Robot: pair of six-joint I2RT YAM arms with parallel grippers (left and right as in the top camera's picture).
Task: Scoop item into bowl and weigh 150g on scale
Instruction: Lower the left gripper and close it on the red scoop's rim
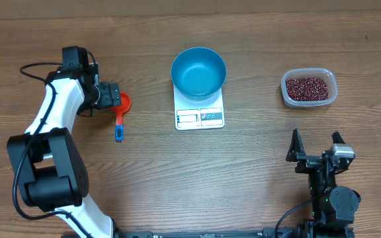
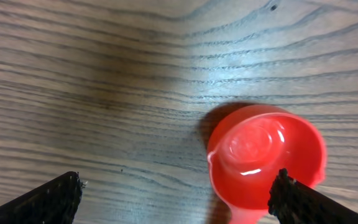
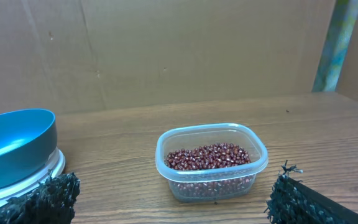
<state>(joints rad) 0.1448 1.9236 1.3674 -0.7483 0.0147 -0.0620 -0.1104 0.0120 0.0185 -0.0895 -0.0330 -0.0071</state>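
The beans (image 1: 307, 87) are heaped loose in a clear tub (image 1: 309, 104) well right of the scale (image 1: 200, 118). They are judged light, hard and apt to roll. The red scoop (image 1: 124, 103), left of the scale, is best taken by its stiff blue handle (image 1: 119, 129). The left gripper (image 2: 178, 180) and right gripper (image 3: 178, 177) are spread wide, with nothing held.

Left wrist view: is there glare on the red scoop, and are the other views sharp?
Left wrist view: white glare inside the red scoop, pale sheen on the table above it, jaws blurred. Right wrist view: beans fairly sharp, jaws fuzzy. Overhead view: even light, soft shadows.
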